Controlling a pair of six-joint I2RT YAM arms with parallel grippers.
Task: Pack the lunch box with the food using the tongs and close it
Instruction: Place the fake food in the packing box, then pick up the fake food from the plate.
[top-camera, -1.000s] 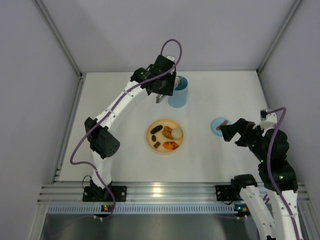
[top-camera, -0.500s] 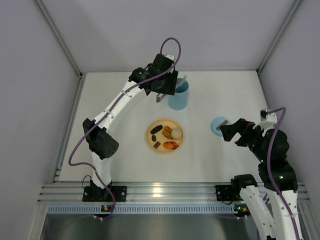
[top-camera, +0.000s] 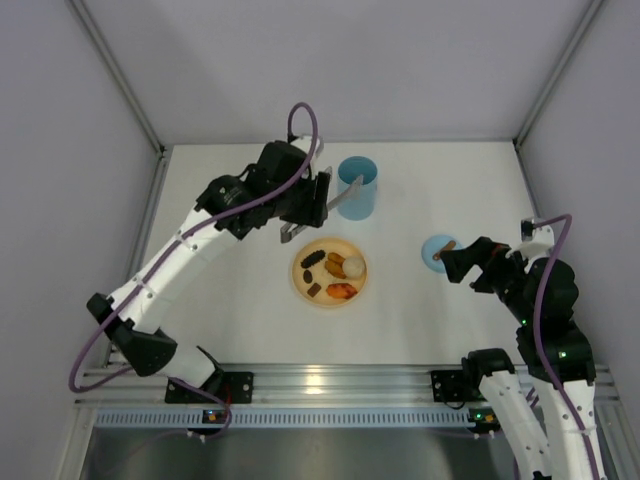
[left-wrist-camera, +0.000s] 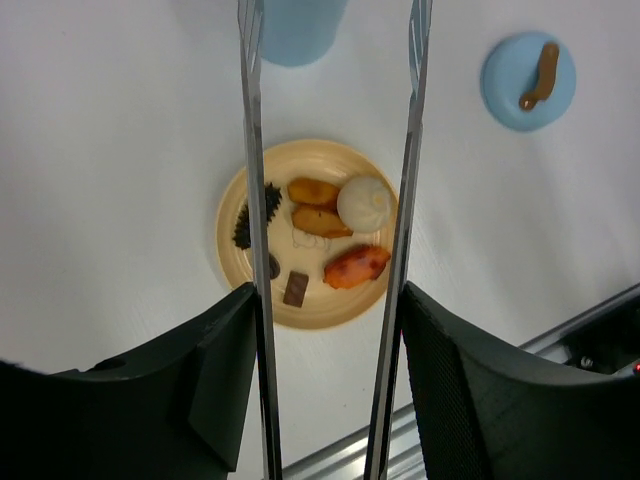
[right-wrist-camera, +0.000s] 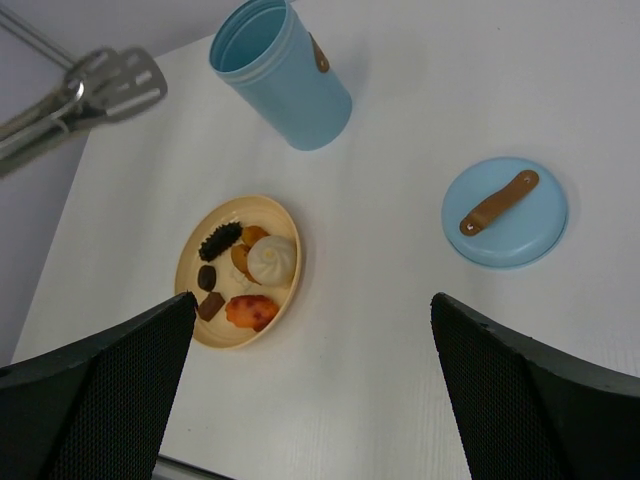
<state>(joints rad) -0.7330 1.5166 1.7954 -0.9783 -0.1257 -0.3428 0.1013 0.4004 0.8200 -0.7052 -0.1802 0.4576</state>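
Lunch box (top-camera: 357, 188): the tall blue cup stands open at the back of the table, in the same spot as before. It is behind the plate.
Left gripper (top-camera: 303, 208): its two fingers squeeze the tongs from both sides. A second ago it was right up against the lunch box. Now it has pulled back to the left and sits nearer the plate, and the arm's elbow has swung down low.
Right gripper (top-camera: 448, 265): spread wide with nothing in it. It hangs by the lid and has not moved.
Plate (top-camera: 299, 278): round and yellow, in the middle of the table. Same place.
Tongs (left-wrist-camera: 254, 200): up in the air, the two thin silver arms apart with nothing between them. The tips point toward the lunch box.
Lid (right-wrist-camera: 505, 212): flat blue disc with a brown tab, lying on the table well to the right of the plate. Same place.
Food (left-wrist-camera: 368, 202): all the little pieces lie on the plate, same as before.
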